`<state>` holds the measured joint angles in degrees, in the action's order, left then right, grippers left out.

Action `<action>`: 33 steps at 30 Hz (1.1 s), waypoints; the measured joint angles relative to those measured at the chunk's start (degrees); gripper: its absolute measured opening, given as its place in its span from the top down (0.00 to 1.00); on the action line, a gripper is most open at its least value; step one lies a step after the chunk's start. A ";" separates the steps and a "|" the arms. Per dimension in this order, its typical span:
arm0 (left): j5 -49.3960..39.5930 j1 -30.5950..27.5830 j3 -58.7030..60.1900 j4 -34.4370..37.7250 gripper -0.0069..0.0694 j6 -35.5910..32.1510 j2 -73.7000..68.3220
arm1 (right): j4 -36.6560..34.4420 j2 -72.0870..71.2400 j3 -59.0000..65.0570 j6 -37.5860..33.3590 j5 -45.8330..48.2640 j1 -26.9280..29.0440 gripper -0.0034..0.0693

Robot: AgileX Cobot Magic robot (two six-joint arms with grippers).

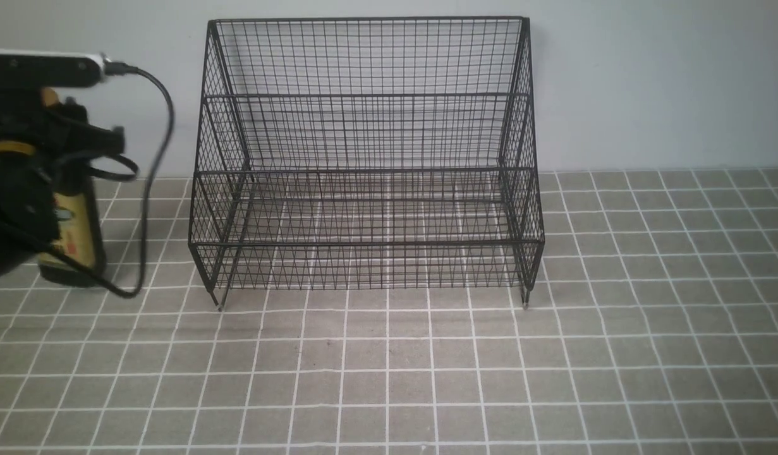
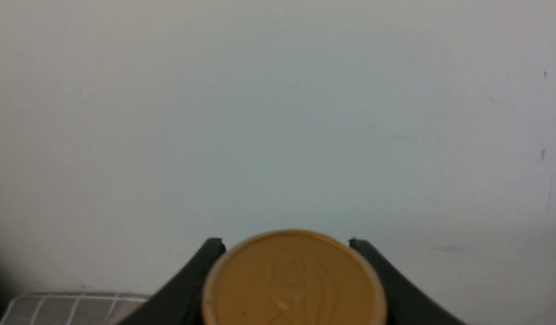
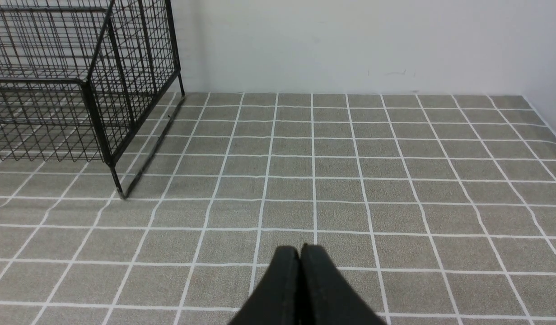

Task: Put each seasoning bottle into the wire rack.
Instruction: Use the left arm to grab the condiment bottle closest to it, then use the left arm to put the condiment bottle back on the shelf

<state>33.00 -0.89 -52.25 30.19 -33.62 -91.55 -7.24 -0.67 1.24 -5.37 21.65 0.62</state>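
Here, tiled surface, wall; left fingers flank bottle, grip unclear; right fingers closed.

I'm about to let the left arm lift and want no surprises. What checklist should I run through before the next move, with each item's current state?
1. Tall dark seasoning bottle with gold-brown cap sits between the left gripper's black fingers: ok.
2. Fingers firmly clamped on the bottle: cannot tell.
3. Bottle upright on the grey tiled tabletop: looks ok, though the arm partly hides it.
4. Black wire-mesh rack has both tiers free to receive the bottle: ok.
5. Right gripper shut and apart from the rack: ok.
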 joint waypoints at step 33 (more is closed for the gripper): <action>-13.11 17.05 -6.31 16.25 0.51 -0.87 16.00 | 0.00 0.00 0.00 0.00 0.00 0.00 0.97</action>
<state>19.89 16.16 -58.56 46.44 -34.49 -75.55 -7.24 -0.67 1.24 -5.37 21.65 0.62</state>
